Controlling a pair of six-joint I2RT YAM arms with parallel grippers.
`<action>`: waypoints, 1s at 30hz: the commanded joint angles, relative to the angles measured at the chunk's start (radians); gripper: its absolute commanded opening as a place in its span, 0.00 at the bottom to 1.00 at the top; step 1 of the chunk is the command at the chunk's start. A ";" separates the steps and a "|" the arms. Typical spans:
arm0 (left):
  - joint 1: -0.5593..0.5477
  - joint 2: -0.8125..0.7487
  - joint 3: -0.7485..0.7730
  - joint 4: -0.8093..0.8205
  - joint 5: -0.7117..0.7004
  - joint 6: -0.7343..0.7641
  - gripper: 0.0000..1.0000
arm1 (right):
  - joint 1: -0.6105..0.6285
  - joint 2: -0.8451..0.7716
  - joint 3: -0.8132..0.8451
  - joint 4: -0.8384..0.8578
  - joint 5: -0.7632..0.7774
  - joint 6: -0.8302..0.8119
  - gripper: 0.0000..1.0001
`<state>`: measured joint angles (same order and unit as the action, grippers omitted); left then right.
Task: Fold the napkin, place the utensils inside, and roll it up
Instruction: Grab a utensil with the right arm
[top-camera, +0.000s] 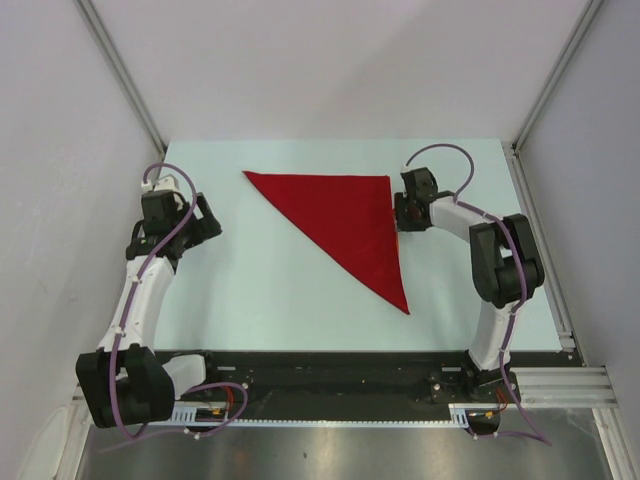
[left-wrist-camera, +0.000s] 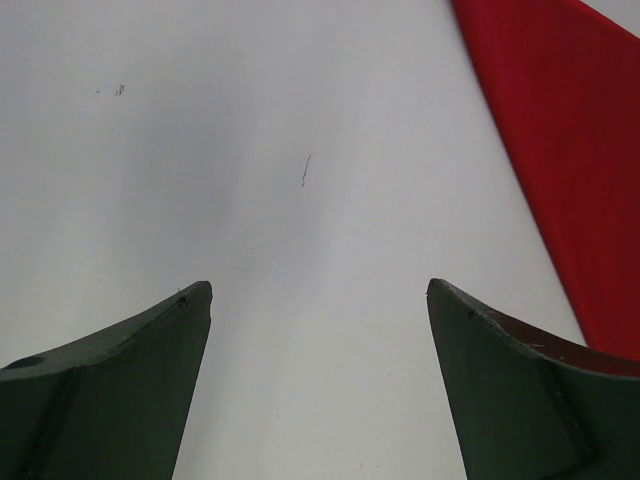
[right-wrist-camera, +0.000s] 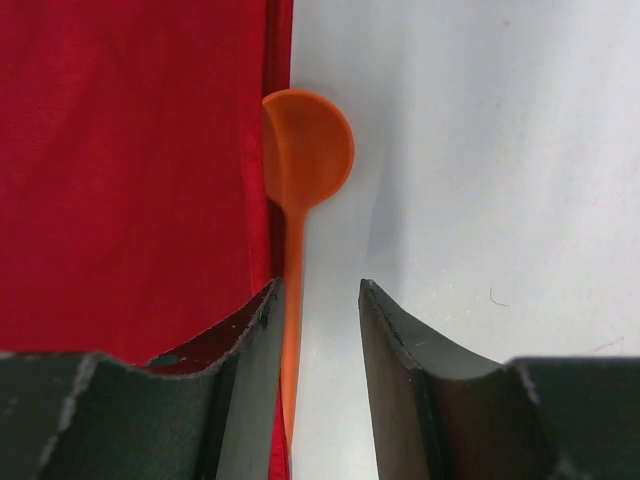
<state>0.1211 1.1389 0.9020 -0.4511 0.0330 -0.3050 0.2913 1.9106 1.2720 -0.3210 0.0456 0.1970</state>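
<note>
The red napkin (top-camera: 345, 220) lies on the table folded into a triangle, its long edge running from far left to near right. The orange spoon (right-wrist-camera: 300, 160) lies along the napkin's right edge (right-wrist-camera: 130, 170), its bowl pointing away from my right gripper and its handle running between the jaws. My right gripper (right-wrist-camera: 318, 290) is open around the handle, close to the left finger (right-wrist-camera: 255, 340). In the top view the right gripper (top-camera: 400, 212) sits at the napkin's right edge. My left gripper (left-wrist-camera: 320, 290) is open and empty over bare table, the napkin (left-wrist-camera: 560, 130) to its right.
The pale table (top-camera: 260, 290) is bounded by white walls on the left, the back and the right. A metal rail (top-camera: 545, 260) runs along the right edge. The arm bases stand on a dark strip (top-camera: 330, 385) at the near edge.
</note>
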 joint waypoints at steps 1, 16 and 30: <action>0.009 -0.018 0.014 0.014 0.013 0.009 0.93 | 0.009 0.022 0.036 -0.001 0.040 -0.014 0.40; 0.011 -0.021 0.012 0.015 0.016 0.009 0.93 | 0.020 0.067 0.081 -0.009 0.030 -0.022 0.38; 0.011 -0.027 0.012 0.014 0.013 0.010 0.93 | 0.014 0.088 0.081 -0.066 0.112 -0.010 0.17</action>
<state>0.1211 1.1385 0.9020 -0.4511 0.0334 -0.3050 0.3172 1.9877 1.3373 -0.3462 0.1097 0.1814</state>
